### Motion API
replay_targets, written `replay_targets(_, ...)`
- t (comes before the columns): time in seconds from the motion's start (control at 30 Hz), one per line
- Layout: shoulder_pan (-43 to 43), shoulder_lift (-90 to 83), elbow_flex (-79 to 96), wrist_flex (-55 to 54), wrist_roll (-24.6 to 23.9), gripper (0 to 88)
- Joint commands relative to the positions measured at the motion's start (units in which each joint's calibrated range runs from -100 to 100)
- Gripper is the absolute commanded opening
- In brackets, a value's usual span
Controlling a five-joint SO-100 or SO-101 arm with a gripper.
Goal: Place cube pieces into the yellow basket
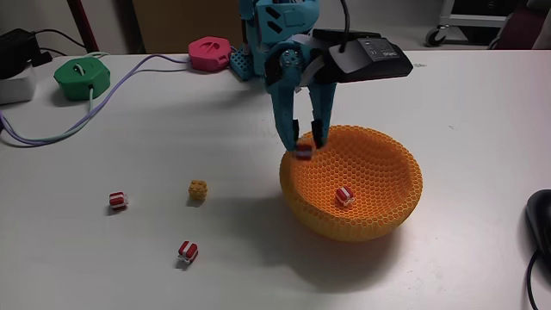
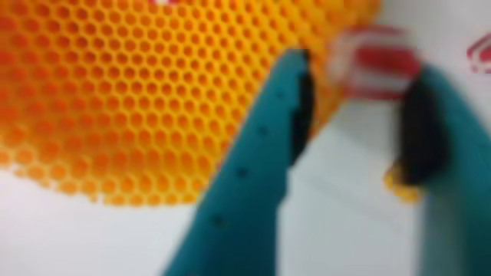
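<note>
Hovering over far-left rim of yellow basket (image 1: 379,202) in fixed view: teal gripper (image 1: 304,138), fingers pointing down, tips just above rim. Jaws parted. Red-and-white striped cube (image 1: 304,151) right below fingertips, at rim level; cannot tell whether touching a finger or loose. In wrist view, same striped cube (image 2: 376,61) blurred, sitting beyond the tips and between the two teal fingers (image 2: 253,169), gap visible on only the left side of it, so looks released rather than pinched, but blur too heavy for certainty. Honeycomb mesh of basket (image 2: 115,100) across upper left of wrist view, white table (image 2: 337,215) showing between the fingers.

Inside basket, fixed view: second striped cube (image 1: 344,195) resting on inner wall near bottom, tilted.

On table (image 1: 103,275), left of basket, fixed view: yellow bumpy cube (image 1: 199,190) nearest basket, well apart from it. Third striped cube (image 1: 119,201) farther left. Fourth striped cube (image 1: 188,251) nearer the camera, below and between those two. All three separate, none touching.

At back of table: green puck (image 1: 83,77) at left with pale cable (image 1: 103,108) running off it toward left edge; pink puck (image 1: 209,52) near arm base. Black camera housing (image 1: 370,57) mounted on wrist, sticking out to the right above basket. Dark object (image 1: 541,226) at right edge, partly cut off.
</note>
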Motion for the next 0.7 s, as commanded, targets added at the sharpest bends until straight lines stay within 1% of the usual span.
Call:
replay_targets(0.0,-1.32,-1.3,0.34,-2.37,0.29,49.1)
replay_targets(0.13,2.59,-2.91,-2.07,0.93,1.22,51.0)
replay_targets(0.23,11.07,-3.86,-7.17,8.41,3.52,49.6)
replay_targets(0.3,18.62,-4.9,-7.75,10.23,4.44,47.4)
replay_targets(0.4,29.62,-4.71,-7.17,10.06,5.57,44.7)
replay_targets(0.47,35.3,-2.91,-5.92,8.84,5.71,43.1)
replay_targets(0.57,40.15,1.92,-5.44,8.23,5.86,40.8)
replay_targets(0.67,41.83,7.69,-5.05,3.63,5.47,38.4)
